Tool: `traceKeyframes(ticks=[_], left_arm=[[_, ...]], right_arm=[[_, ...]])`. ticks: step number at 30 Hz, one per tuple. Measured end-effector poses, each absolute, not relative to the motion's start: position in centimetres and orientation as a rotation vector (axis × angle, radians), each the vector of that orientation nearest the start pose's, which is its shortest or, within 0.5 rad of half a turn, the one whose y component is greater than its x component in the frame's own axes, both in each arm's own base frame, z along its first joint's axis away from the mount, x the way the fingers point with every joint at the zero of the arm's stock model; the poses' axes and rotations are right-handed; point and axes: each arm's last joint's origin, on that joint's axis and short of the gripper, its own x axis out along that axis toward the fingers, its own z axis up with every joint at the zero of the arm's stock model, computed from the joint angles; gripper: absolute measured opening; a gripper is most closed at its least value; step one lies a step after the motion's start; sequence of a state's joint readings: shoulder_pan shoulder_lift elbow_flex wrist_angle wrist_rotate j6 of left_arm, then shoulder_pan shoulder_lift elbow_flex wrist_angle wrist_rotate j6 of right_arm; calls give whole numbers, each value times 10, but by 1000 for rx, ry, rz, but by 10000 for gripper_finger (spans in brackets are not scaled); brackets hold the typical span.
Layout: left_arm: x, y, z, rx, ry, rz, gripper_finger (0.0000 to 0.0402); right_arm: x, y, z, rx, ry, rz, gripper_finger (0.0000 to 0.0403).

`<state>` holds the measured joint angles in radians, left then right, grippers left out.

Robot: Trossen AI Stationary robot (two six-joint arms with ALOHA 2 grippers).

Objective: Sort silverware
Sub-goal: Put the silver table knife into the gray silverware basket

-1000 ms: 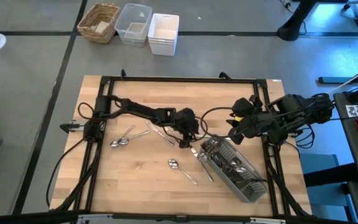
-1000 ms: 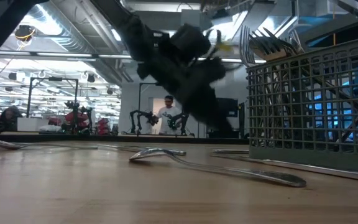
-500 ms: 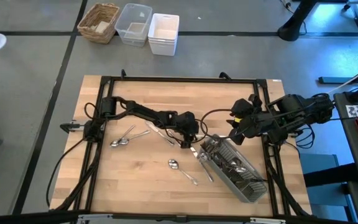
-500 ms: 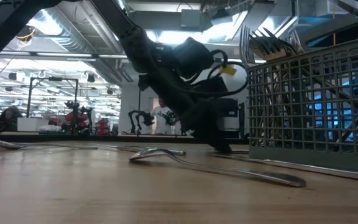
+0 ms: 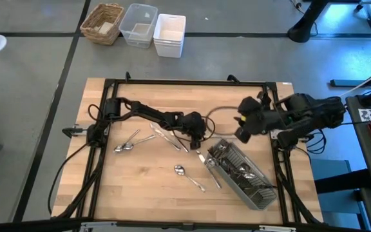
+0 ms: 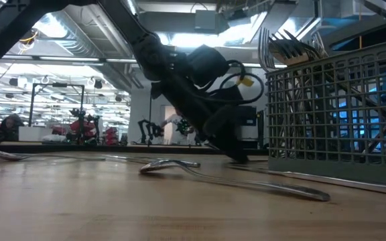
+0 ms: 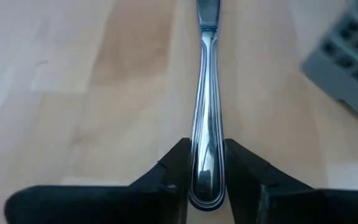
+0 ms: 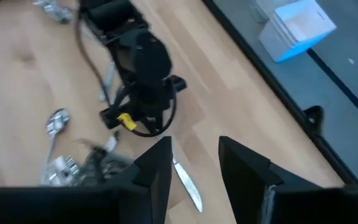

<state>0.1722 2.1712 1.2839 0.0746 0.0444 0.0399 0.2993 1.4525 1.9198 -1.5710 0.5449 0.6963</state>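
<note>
Left end effector is down on the counter, fingers clamped on the handle end of a knife. The knife lies flat on the wood, blade pointing away from the end effector. The caddy sits just beside it, on the blade side.

Right end effector hangs above the counter, near the caddy's upper end, fingers apart, holding nothing. It looks down on the left arm and the knife blade.

Progress, as I judge it: mostly done. The caddy is already packed with silverware; the low view shows fork tines sticking up over its rim.

Still loose on the counter:
- two spoons well out from the left end effector, on the arm-base side
- a piece or two just beside the left end effector
- a spoon near the caddy's long side
- a piece touching or nearly touching the caddy wall; can't tell which

So roughly seven pieces left, including the knife now gripped. Can't tell how the caddy compartments are split by type.
</note>
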Motion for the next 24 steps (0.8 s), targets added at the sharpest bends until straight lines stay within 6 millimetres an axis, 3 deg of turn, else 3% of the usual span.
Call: traceKeyframes(ticks=[10, 14, 18, 24], left_arm=[[421, 114, 101, -349, 787, 197, 78], [417, 124, 100, -434, 782, 177, 81], [415, 130, 100, -534, 777, 159, 83], [413, 135, 100, -661, 771, 176, 81]], right_arm=[[224, -9, 444, 90, 1025, -491, 133], [225, -35, 433, 56, 1121, -455, 133], [227, -60, 410, -13, 1235, -409, 133], [236, -81, 359, -130, 1367, -216, 133]])
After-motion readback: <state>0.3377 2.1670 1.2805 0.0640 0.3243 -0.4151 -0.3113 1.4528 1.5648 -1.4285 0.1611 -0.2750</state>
